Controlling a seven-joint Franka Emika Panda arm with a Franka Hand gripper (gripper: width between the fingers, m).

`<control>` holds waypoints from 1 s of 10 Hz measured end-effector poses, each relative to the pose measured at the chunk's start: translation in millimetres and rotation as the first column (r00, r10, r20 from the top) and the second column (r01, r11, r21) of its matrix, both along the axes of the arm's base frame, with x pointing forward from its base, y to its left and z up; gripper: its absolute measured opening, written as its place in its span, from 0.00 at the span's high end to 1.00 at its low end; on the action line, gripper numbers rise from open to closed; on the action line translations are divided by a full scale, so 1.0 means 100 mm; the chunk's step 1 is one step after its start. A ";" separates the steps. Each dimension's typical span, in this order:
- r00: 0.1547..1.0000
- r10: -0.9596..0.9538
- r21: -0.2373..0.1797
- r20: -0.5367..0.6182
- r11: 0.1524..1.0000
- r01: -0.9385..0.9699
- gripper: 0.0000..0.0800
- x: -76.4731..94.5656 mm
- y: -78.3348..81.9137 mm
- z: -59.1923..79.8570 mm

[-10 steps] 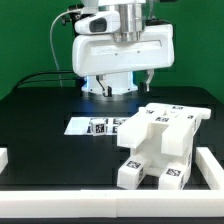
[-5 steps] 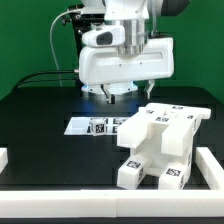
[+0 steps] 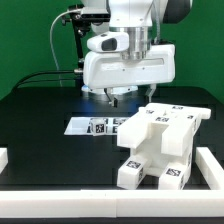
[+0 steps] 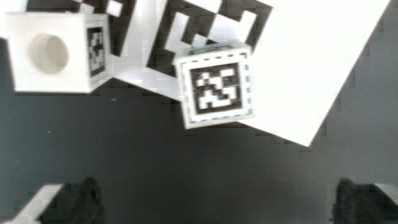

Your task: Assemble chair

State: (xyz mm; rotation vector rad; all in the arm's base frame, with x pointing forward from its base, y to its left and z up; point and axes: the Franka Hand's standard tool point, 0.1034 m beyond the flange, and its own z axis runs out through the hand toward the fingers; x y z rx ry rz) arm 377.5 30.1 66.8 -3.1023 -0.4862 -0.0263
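Note:
The chair [image 3: 160,145] stands as one chunky white block of joined pieces with black-and-white tags, near the front on the exterior view's right. My gripper [image 3: 122,95] hangs above the table behind the chair and a little toward the exterior view's left, clear of it. The jaws are open and wide apart with nothing between them. In the wrist view, the two dark fingers [image 4: 71,205] frame bare black table, and the gripper [image 4: 217,208] is some way from the chair's tagged white parts [image 4: 311,85].
The marker board [image 3: 95,126] lies flat on the black table just beside the chair, toward the exterior view's left. Low white border rails run along the front [image 3: 60,205] and the exterior view's right side [image 3: 211,165]. The robot's base stands at the back.
The arm has come down a little, keeping the hand above and behind the chair. The jaws stayed open and the chair has not moved.

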 end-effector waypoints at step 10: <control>0.998 -0.036 -0.059 -0.050 0.998 0.033 0.19 -0.07 -0.13 -0.35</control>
